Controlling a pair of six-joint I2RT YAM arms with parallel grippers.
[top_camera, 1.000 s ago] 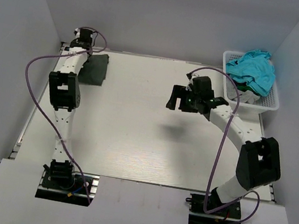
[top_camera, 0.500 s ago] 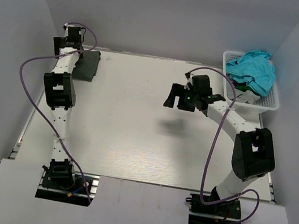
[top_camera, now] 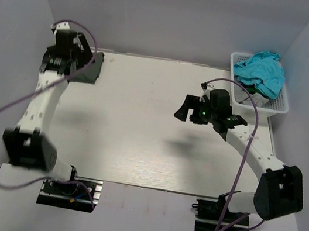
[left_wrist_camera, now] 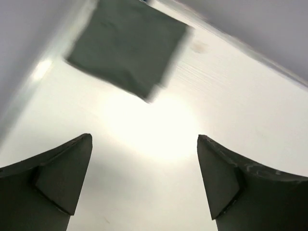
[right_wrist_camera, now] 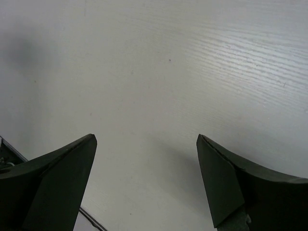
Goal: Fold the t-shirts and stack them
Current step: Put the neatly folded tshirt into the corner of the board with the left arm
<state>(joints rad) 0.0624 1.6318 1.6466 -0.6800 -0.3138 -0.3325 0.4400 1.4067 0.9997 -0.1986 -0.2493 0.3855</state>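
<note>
Left pincer [left_wrist_camera: 144, 138] hangs wide open over the far-left corner of the table [top_camera: 132, 141], nothing between its fingers. Just ahead of it lies the dark charcoal t-shirt [left_wrist_camera: 126, 44], folded into a flat square close to the left wall. Across the way, the right pincer [right_wrist_camera: 146, 139] is spread just as wide and empty, hovering over bare table near the white basket [top_camera: 282, 106]. That basket sits at the far-right corner, and the turquoise t-shirt [top_camera: 261, 71] is heaped in it, a crumpled mound spilling over the rim, with something paler beneath that is too small to name. How will it handle? Light, limp cloth with no stiffness at all, so it should sag and drape from whatever point gets pinched. A grab into the middle of the heap would likely bring up a bunched wad and might drag its neighbour along. It looks neither fragile nor slippery, so a firm pinch ought to hold. Best bet, I'd say: take a raised fold or edge at the top of the mound, lift it clear of the basket wall, then find shoulders or hem with both pincers to spread it flat. Watch the slotted sides, since a trailing sleeve could snag there.
</note>
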